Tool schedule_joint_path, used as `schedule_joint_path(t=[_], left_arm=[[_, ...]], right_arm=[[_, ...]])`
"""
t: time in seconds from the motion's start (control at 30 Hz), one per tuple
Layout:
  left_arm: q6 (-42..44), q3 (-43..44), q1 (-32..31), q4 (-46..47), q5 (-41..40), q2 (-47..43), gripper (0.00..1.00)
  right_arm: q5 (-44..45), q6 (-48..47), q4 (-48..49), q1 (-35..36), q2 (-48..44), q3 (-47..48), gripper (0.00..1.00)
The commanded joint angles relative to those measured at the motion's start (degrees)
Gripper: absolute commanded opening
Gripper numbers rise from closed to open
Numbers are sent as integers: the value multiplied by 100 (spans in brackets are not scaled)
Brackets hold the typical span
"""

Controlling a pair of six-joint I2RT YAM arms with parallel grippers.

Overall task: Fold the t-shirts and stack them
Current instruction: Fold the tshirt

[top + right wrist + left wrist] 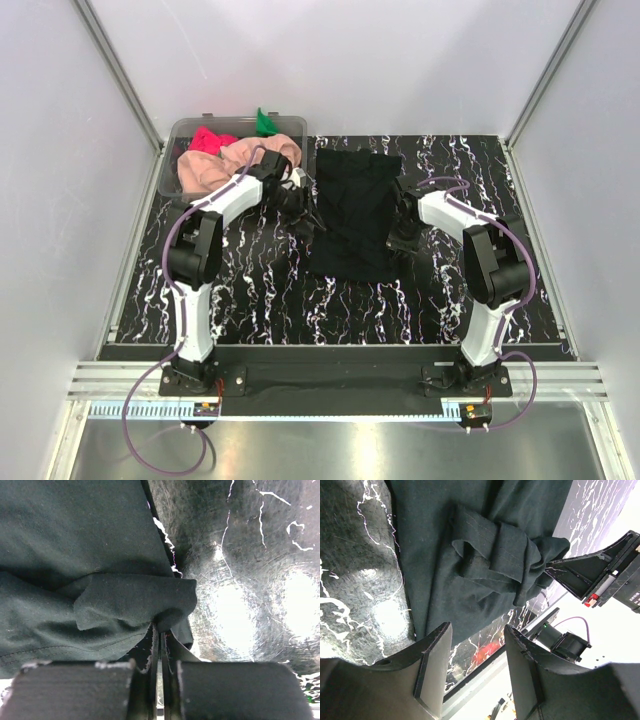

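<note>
The large black t-shirt (350,215) lies spread on the marble table, bunched along its right edge (485,555). My right gripper (400,235) is at that edge, shut on a small fold of the black cloth (161,627), which fills the upper left of the right wrist view (90,555). My left gripper (305,215) hovers at the shirt's left edge, open with nothing between its fingers (477,630). The peach-pink t-shirt (215,168), the bright pink-red t-shirt (208,138) and the green t-shirt (265,122) are heaped in the tub.
The clear plastic tub (180,140) stands at the table's back left corner, close to the left arm's elbow. White enclosure walls ring the table. Bare marble (260,290) shows in front of the shirt.
</note>
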Motion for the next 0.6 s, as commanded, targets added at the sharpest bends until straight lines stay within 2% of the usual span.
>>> schedule_joint_path(t=[0.0, 0.23, 0.57], left_arm=[[65, -32, 13, 51, 40, -279, 50], [74, 205, 13, -11, -75, -15, 50], [135, 776, 13, -195, -128, 600, 50]], right_arm=[[10, -94, 124, -24, -85, 192, 0], [-237, -182, -25, -32, -444, 271, 0], [-403, -454, -815, -76, -832, 1061, 0]])
